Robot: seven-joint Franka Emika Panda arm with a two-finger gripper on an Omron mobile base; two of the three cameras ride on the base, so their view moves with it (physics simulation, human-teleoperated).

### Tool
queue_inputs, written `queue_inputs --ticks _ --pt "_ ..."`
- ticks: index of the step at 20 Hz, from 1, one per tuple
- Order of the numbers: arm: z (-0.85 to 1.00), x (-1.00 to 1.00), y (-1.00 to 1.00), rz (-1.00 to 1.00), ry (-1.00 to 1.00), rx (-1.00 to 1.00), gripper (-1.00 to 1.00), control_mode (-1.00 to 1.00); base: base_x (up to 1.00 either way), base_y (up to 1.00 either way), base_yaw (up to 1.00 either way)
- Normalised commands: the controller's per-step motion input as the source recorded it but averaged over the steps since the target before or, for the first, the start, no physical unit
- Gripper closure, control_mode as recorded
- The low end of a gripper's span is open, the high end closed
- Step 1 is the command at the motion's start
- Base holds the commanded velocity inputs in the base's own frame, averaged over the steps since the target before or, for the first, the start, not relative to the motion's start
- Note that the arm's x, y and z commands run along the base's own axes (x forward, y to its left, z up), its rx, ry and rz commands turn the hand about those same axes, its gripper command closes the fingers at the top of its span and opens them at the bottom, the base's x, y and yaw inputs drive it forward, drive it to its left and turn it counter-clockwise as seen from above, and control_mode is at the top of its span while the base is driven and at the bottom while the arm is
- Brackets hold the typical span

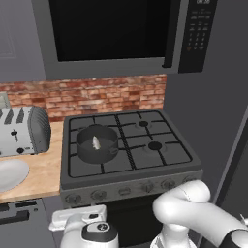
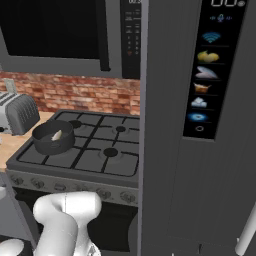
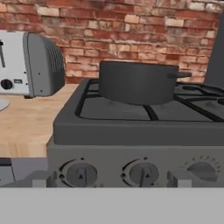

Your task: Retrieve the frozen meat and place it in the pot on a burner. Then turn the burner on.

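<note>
The frozen meat point(image 1: 96, 142) already lies inside the pot point(image 1: 97, 144), a pale sliver against the dark bottom, and the pot sits on the burner at the front-left corner of the cooktop point(image 1: 160, 167). So, as I judge it, the first half of the job is finished; what is left is to light that burner.

My claw point(image 3: 110, 179) hangs low in front of the stove, its tips spread wide and pinching nothing, level with the row of knobs along the front edge. Two knobs point(image 3: 79, 174) face me plainly, with a third off toward the right edge of the panel. I see no flame under the pot, though the pot's wall hides the burner cap, so I can't be fully sure. Which knob serves the front-left burner I cannot tell; the leftmost looks the likely one.
</note>
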Motion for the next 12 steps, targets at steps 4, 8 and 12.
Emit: queue_inputs --ticks 4,8,12 --pt "-0.19 0.19 0.38 -0.02 0.00 0.01 -1.00 -1.00 0.00 0.00 0.00" --pt "-0.11 0.06 0.25 0.00 0.00 0.03 -1.00 -1.00 0.00 0.00 0.00" --pt "-0.19 0.00 0.07 0.00 0.00 0.01 -1.00 -1.00 0.00 0.00 0.00"
